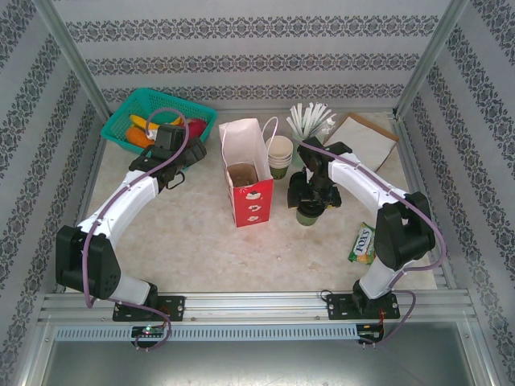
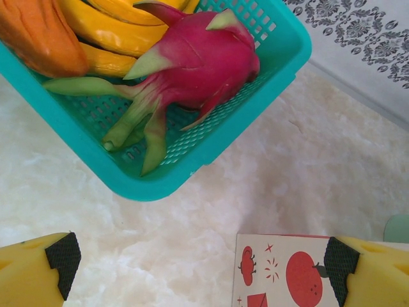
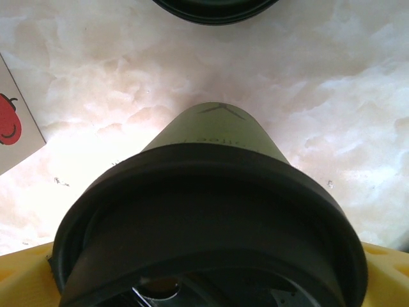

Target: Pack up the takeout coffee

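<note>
The takeout coffee is a dark green paper cup with a black lid, standing on the table right of the bag. In the right wrist view the takeout coffee rises between the yellow fingers. My right gripper is open, and its jaws stand wide on either side of the lid. A red and white paper bag stands open at mid-table with a brown pulp tray inside. My left gripper is open over bare table, between the basket and the bag.
A teal basket at the back left holds bananas and a dragon fruit. Stacked paper cups, a mint cup with white straws and brown paper stand behind. A candy packet lies front right.
</note>
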`<state>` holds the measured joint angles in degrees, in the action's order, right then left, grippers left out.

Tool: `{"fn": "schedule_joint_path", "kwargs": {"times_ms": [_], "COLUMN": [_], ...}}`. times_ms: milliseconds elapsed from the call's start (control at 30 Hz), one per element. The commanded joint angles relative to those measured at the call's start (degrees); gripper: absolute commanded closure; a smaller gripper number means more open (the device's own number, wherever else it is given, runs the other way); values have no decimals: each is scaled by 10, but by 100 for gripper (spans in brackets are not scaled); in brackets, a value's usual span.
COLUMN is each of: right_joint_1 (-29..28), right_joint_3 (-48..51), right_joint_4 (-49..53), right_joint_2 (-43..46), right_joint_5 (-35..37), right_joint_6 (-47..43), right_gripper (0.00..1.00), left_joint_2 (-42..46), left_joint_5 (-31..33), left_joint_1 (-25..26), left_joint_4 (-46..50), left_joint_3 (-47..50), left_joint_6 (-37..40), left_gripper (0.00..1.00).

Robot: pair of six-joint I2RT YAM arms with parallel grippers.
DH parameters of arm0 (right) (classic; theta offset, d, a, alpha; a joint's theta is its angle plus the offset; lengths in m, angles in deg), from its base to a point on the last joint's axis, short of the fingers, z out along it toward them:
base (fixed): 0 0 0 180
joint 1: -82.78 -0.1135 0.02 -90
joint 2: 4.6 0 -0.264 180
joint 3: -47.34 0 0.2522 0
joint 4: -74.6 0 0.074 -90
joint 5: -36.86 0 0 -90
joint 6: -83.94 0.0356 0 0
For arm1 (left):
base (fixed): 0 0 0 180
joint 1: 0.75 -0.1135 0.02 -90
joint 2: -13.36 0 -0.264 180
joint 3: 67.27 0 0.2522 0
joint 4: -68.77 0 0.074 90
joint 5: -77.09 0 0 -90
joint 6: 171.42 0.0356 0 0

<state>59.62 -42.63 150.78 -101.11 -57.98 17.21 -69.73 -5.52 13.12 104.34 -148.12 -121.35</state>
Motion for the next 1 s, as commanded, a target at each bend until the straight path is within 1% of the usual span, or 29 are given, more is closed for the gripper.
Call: {"fn": "schedule_joint_path", "kwargs": {"times_ms": [0, 333, 533, 667, 800, 967], "right_joint_1": [-6, -6, -6, -6, -5, -4], "right_joint_3": [3, 20, 17, 10, 5, 11], "right_joint_4": [14, 4, 14, 41, 57, 45], "right_joint_2": [-3, 2, 14, 16, 13, 18], "right_joint_5": [20, 24, 33, 30, 29, 14], "right_joint_6": [13, 11, 0, -22, -40, -47], "right_gripper": [2, 2, 9, 10, 10, 16], "left_joint_2": [16, 20, 18, 7, -4, -30], "left_joint_5": [-9, -15, -43, -72, -76, -98], "left_joint_1": [4, 4, 4, -3, -6, -9], "left_joint_4": [-23, -27, -35, -22, -9, 4], "left_joint_3": [8, 12, 4, -30, -66, -111], "left_joint_6": [14, 17, 26, 52, 83, 130], "left_gripper": [0, 0, 0, 0, 0, 0]}}
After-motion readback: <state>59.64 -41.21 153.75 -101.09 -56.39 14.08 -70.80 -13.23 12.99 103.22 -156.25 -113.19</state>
